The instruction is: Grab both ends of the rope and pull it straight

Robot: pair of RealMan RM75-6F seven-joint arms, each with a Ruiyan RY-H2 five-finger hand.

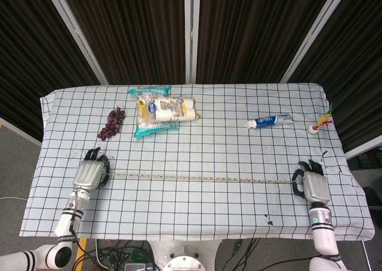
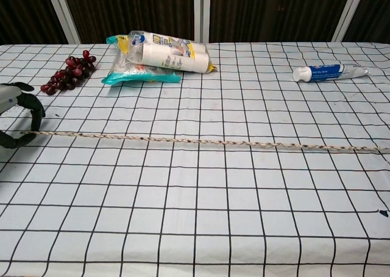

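A thin braided rope [image 1: 203,178] lies in a straight line across the near half of the checked tablecloth [image 1: 227,145]. My left hand [image 1: 89,174] grips its left end, fingers curled around it. In the chest view the left hand [image 2: 15,115] shows at the left edge, with the rope [image 2: 201,141] running from it to the right edge. At the other end my right hand [image 1: 315,186] holds the rope; it shows only in the head view.
At the back left lies a bunch of dark red grapes [image 1: 112,123], with a packet of bottles in plastic wrap [image 1: 161,111] beside it. A toothpaste tube [image 1: 270,121] lies at the back right, and a small colourful object [image 1: 319,124] sits near the right edge.
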